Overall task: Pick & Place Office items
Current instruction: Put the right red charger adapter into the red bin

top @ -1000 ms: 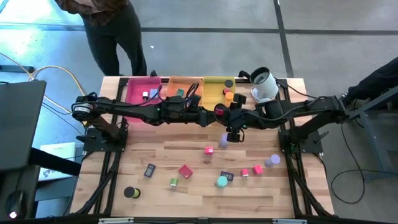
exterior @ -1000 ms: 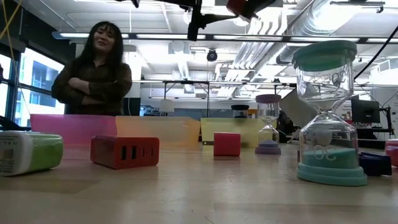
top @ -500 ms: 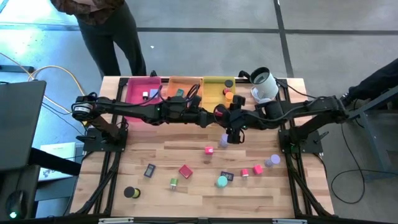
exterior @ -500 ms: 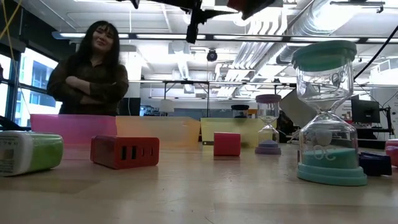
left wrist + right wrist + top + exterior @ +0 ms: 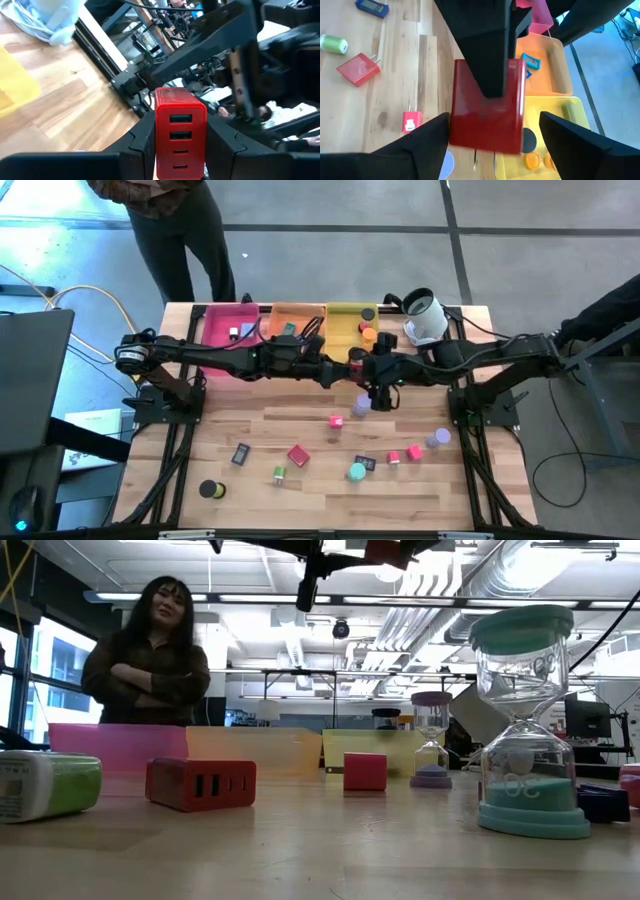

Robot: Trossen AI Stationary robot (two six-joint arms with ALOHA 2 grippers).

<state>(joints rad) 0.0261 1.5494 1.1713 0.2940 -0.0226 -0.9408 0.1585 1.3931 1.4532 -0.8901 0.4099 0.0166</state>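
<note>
Several pieces already lie in the three trays (image 5: 292, 314), about ten wait on the table (image 5: 250, 420), and mid-air the left gripper (image 5: 176, 145) pinches a red charger (image 5: 179, 130) — the right gripper (image 5: 490, 142) spread beside it.

Evenly bright throughout, lit from ceiling fixtures (image 5: 390, 572) glaring overhead in the low view. Soft, faint shadows on the tabletop (image 5: 300, 425). Blurred in the right wrist view around the red charger (image 5: 487, 112); hazy background in the left wrist view.
</note>
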